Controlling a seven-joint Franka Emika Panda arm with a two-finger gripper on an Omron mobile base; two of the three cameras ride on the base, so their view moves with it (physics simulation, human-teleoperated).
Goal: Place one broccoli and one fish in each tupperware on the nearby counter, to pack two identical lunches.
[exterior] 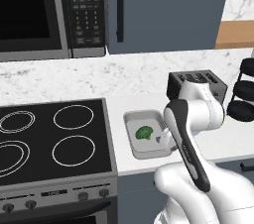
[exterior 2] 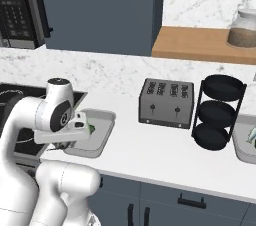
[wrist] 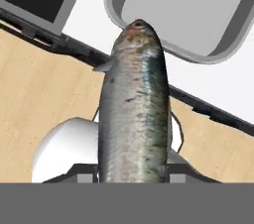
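My gripper (wrist: 133,171) is shut on a silvery fish (wrist: 135,109), whose head points at the near rim of a light-grey tupperware (wrist: 218,29). The fish hangs over the counter's front edge, with wooden floor below it. That tupperware (exterior: 133,121) sits on the white counter (exterior: 223,141) just right of the stove and holds one green broccoli (exterior: 144,133). In the right base view my hand sits at the near end of this tupperware (exterior 2: 102,120), and the broccoli (exterior 2: 91,129) peeks out beside it. A second tupperware (exterior 2: 244,151) at the far right edge holds another fish (exterior 2: 252,135).
A dark toaster (exterior 2: 166,102) stands on the counter behind the tray, with a black three-tier rack (exterior 2: 220,112) to its right. The black stovetop (exterior: 49,136) lies to the left, under a microwave (exterior: 49,10). A jar (exterior 2: 245,29) rests on a wooden shelf.
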